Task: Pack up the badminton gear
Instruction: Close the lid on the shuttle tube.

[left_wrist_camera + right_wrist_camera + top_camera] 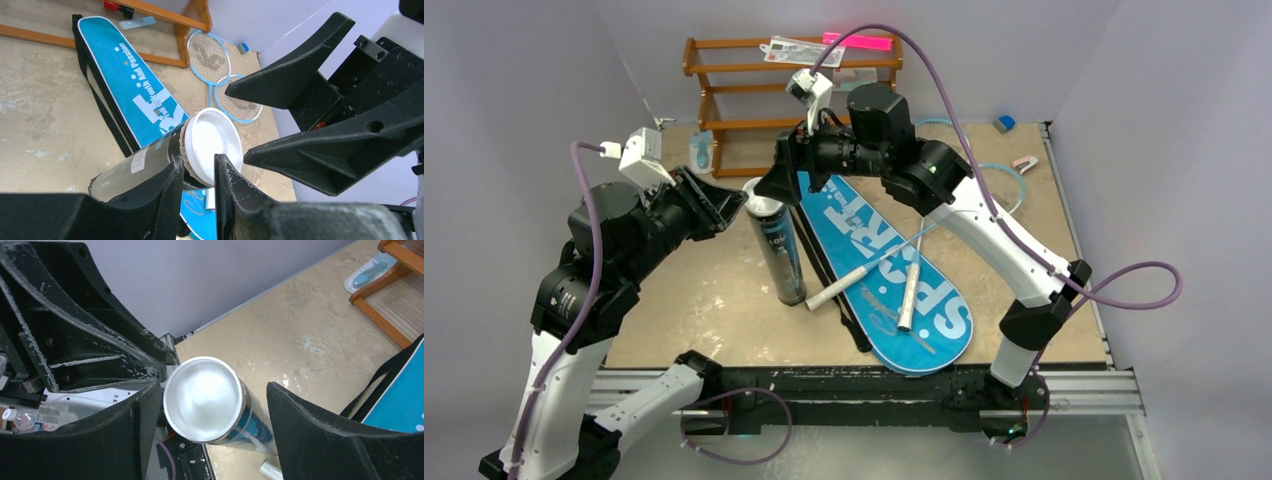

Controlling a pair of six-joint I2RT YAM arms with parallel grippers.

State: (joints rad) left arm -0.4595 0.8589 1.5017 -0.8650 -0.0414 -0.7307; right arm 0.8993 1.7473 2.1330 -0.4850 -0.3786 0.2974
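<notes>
Filling the middle of the top view, a mottled beige desk [684, 300] sat boxed in by pale lilac-grey walls, with a brown wooden rack [734, 100] at its upper edge. At centre frame the long black tube [776, 255] stood tilted, its white cap [202, 397] uppermost. It was just left of the blue "SPORT" bag [894, 270], which lay flat with two white racket handles [911, 285] across it. The right hand [210, 390] was spread wide around the capped end. The left hand [200, 172] had its fingers nearly together at the cap's rim; whether they pinched it could not be told.
</notes>
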